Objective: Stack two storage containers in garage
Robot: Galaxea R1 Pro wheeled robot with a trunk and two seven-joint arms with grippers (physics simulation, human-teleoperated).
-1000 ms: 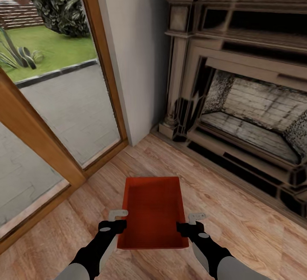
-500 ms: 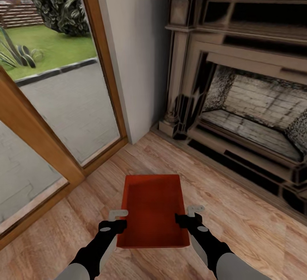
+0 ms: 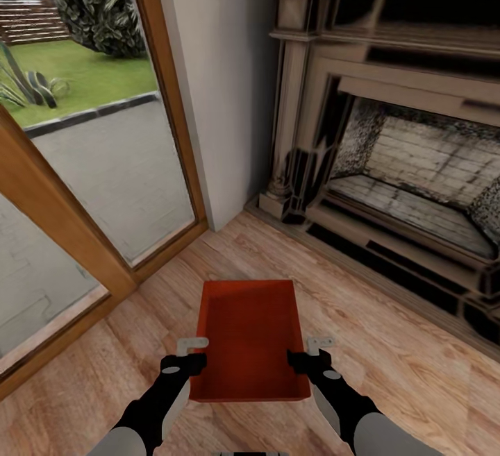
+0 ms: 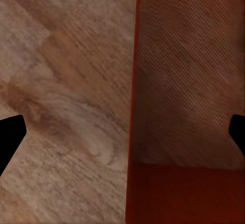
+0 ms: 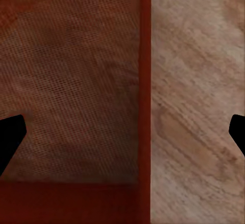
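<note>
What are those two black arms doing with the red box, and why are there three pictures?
Those arms belong to a robot. The big picture comes from a camera on its head, looking down. The other two come from small cameras near each hand.

The red box is an open plastic bin, and nothing can be seen inside it. Under it is a wooden floor. The left hand is at one long side and the right hand at the other, each with its fingers spread over the rim. In the close-ups you see a black finger on either side of the box wall. I can't tell if the box is lifted or resting.

Ahead are a fireplace and a big glass door.
</note>
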